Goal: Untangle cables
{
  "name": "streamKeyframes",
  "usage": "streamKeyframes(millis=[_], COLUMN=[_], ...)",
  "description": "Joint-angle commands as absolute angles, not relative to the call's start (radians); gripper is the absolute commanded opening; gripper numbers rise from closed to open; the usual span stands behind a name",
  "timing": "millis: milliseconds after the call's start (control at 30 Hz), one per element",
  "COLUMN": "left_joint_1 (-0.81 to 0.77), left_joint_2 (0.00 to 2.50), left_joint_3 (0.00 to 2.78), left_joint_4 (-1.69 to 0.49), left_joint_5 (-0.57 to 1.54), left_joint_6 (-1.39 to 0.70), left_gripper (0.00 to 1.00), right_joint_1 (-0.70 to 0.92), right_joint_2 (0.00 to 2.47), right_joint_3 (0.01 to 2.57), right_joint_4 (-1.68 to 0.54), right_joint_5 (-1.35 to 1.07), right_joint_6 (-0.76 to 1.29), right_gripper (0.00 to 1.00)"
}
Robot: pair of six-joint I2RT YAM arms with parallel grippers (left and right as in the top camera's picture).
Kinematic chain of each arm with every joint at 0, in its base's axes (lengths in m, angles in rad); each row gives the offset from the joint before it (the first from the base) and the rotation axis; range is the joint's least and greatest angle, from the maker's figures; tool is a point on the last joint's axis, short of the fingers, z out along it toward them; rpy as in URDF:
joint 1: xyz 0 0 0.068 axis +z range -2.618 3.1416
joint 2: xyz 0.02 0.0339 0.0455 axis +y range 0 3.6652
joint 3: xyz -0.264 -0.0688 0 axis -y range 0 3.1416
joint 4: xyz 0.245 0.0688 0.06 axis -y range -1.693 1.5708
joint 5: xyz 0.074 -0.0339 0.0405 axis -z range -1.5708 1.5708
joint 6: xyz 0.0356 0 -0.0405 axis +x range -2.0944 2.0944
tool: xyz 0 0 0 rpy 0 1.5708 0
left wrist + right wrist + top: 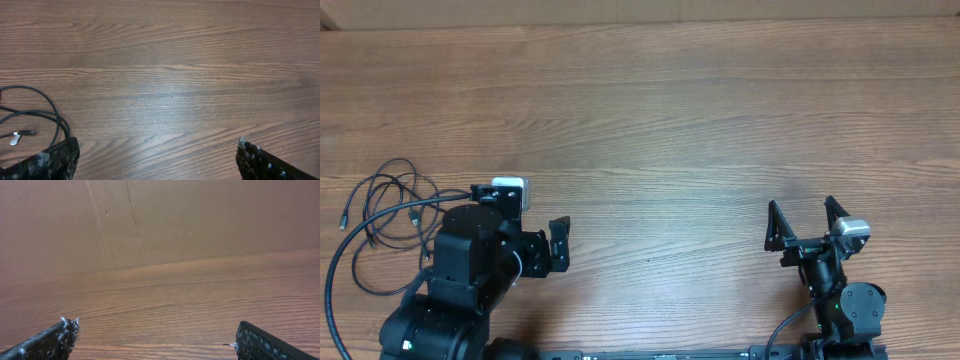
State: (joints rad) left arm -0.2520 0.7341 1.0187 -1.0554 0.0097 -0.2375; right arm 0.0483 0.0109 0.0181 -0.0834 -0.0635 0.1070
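The cables (382,192) lie in a loose tangle of thin black loops on the wooden table (670,120) at the left, with one small plug end (342,222) at the far left. My left gripper (520,214) is open just to the right of the tangle, holding nothing. In the left wrist view the cables (50,107) curve past the left finger (55,160), and a silver plug (15,139) lies beside it. The left gripper (156,145) has only bare wood between its jaws. My right gripper (803,218) is open and empty over bare wood (156,326), far from the cables.
A brown cardboard wall (150,220) stands along the table's far edge (620,25). The arm bases and their thicker black wiring (790,335) sit at the near edge.
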Motion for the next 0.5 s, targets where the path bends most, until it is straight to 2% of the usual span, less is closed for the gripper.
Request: streamKeyframes(millis=[0,467], left_joint_1=[-0.256,-0.256], left_joint_2=[0.733,0.733], left_joint_3=[1.012,1.012], left_joint_4=[-1.055,-1.055], left_joint_5=[-0.004,-0.004], left_joint_6=[-0.251,-0.251], left_gripper=[1.00,1.00], right_joint_1=[0.053,0.053], right_joint_2=[0.003,0.003], right_joint_3=[0.008,0.008], right_joint_4=[-0.080,-0.080], right_joint_5=[-0.061,-0.061], right_joint_6=[0.103,0.103], right_gripper=[1.00,1.00])
